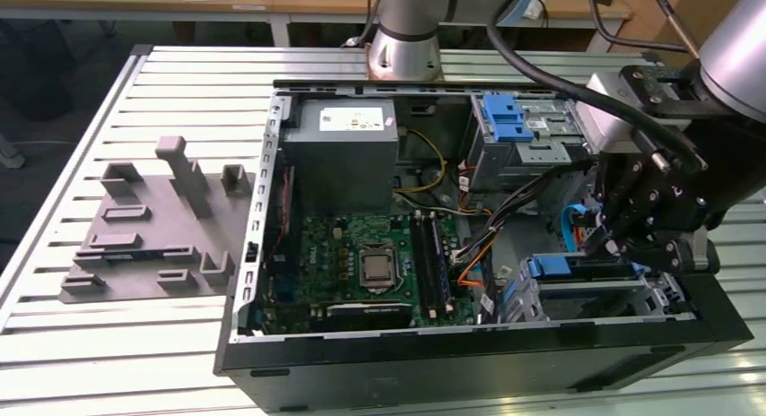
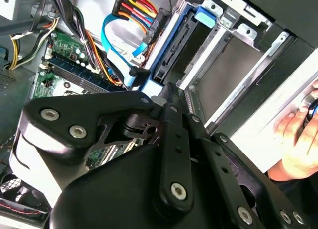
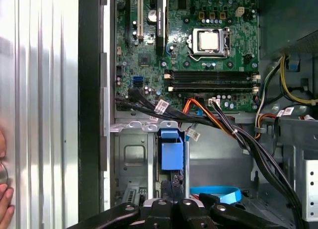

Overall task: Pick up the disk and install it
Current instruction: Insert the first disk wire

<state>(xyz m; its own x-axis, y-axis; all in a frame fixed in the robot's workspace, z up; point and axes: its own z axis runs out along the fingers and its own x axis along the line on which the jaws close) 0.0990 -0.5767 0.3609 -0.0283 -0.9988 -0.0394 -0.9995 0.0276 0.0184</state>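
I count one disk point(image 3: 171, 157), seen edge-on: a narrow dark edge framed by its blue plastic bracket, with a blue tab at the end nearest the motherboard point(image 3: 198, 20). It stands upright in the lower drive bay point(image 1: 652, 295) of the one open computer case point(image 1: 479, 353), right at the tip of the tool point(image 1: 616, 248). The tool is closed, but I cannot tell whether the two touch, since its own black linkage covers the tip. One blue flat cable point(image 2: 112, 45) curls just beside the tool. Further from it sit one upper drive cage point(image 1: 526, 151) with one blue latch point(image 1: 503, 120), and beyond that one grey box point(image 1: 347, 134) bearing a white sticker. One grey fixture plate point(image 1: 150, 232) lies on the desk point(image 1: 179, 75), well away from the tool, across the case. One hand point(image 2: 298, 139) rests at the desk's edge, outside the case wall nearest the tool
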